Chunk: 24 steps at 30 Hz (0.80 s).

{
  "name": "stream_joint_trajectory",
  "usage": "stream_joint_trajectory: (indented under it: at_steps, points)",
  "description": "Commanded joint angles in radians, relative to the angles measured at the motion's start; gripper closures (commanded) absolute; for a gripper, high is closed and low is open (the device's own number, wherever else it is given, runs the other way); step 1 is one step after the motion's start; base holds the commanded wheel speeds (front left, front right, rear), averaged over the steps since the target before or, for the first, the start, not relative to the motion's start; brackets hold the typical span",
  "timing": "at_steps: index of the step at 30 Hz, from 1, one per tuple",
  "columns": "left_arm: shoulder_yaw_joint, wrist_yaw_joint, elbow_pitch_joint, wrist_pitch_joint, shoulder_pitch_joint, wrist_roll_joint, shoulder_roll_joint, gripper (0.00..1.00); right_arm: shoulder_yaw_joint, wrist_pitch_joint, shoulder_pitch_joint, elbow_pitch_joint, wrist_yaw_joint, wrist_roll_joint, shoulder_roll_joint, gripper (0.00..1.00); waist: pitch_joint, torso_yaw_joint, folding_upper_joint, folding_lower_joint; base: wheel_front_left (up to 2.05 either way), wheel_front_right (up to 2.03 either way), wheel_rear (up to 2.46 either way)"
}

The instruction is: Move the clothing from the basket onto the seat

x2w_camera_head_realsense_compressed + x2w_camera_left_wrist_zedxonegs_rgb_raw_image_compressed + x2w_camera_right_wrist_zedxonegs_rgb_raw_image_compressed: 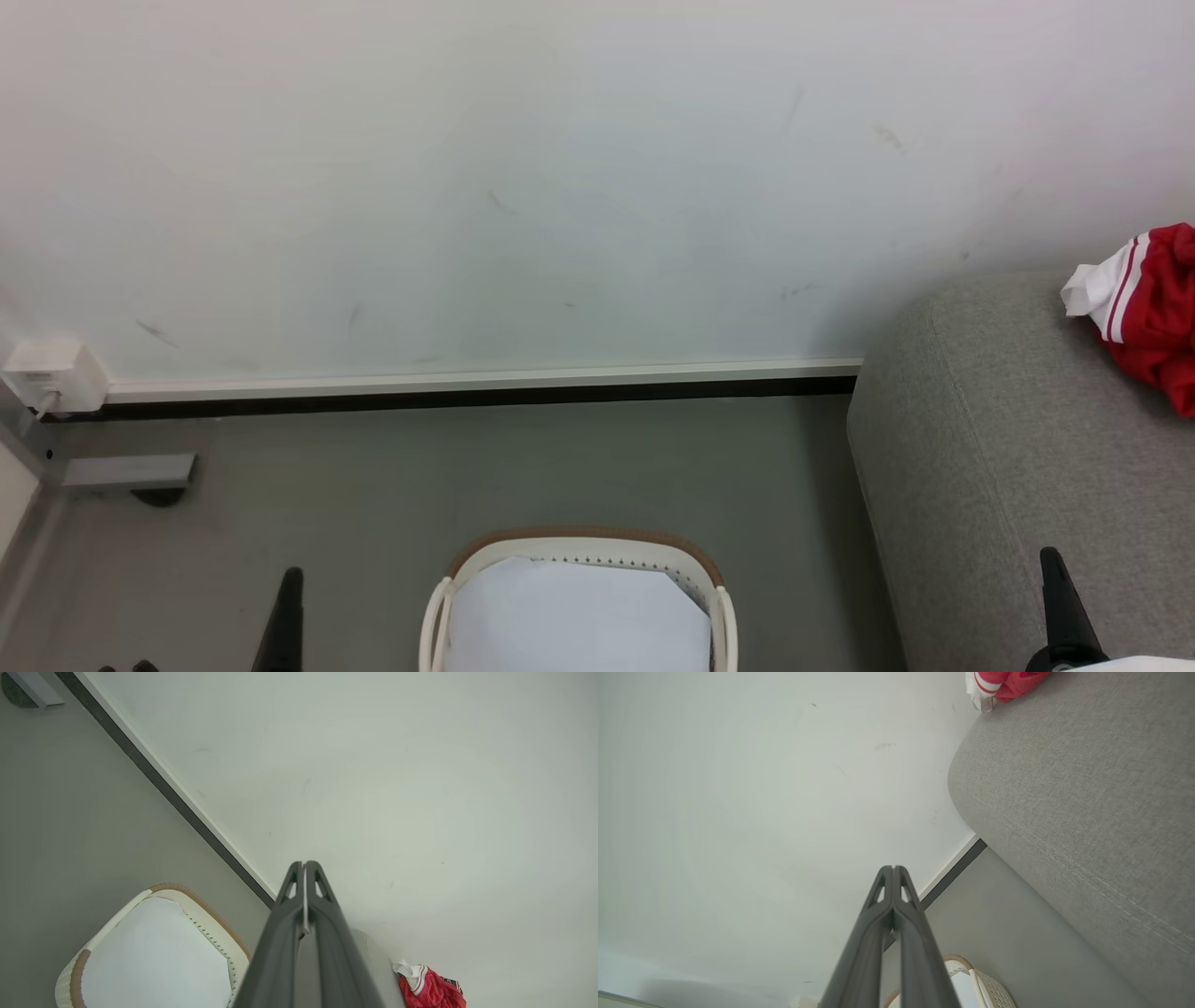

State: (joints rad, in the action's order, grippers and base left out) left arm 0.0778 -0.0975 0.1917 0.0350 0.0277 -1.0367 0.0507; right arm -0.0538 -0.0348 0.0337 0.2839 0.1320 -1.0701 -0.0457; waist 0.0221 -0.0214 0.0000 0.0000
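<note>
Bunched on the seat point(1008, 467), at its far end: red clothing point(1153, 313) with white trim. On the floor left of the seat: basket point(579, 546) holding a flat pale sheet point(574, 621). Left gripper point(304, 864) farther left of the seat than the basket, jaws pressed together, empty. Right gripper point(893, 868) over the seat's near part, likewise pressed together, empty.

There is one oval cream-white plastic basket point(583, 543) with a brown rim, holding one flat pale sheet point(579, 616). There is one large light-grey fabric seat point(990, 448), carrying one heap of red clothing point(1153, 308) with white stripes; I cannot count the garments in it. There are two grippers, the left gripper point(292, 571) and the right gripper point(1049, 553). One small white box point(51, 373) sits on the wall.
</note>
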Motion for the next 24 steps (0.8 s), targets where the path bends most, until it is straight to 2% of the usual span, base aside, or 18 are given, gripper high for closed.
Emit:
stream_joint_trajectory:
  at_steps: [1, 24]
  points:
    - [0.006, -0.006, -0.002, -0.009, -0.023, -0.045, 0.006, 1.00, -0.007, 0.009, 0.021, -0.016, -0.001, -0.037, -0.006, 1.00, -0.001, 0.001, 0.0000, 0.0000, 0.00, 0.00, 0.00]
    - [0.020, -0.018, 0.020, -0.067, -0.073, -0.258, 0.004, 1.00, -0.030, 0.066, 0.047, -0.026, -0.001, -0.241, -0.007, 1.00, -0.009, 0.008, 0.0000, 0.0000, 0.00, 0.00, 0.00]
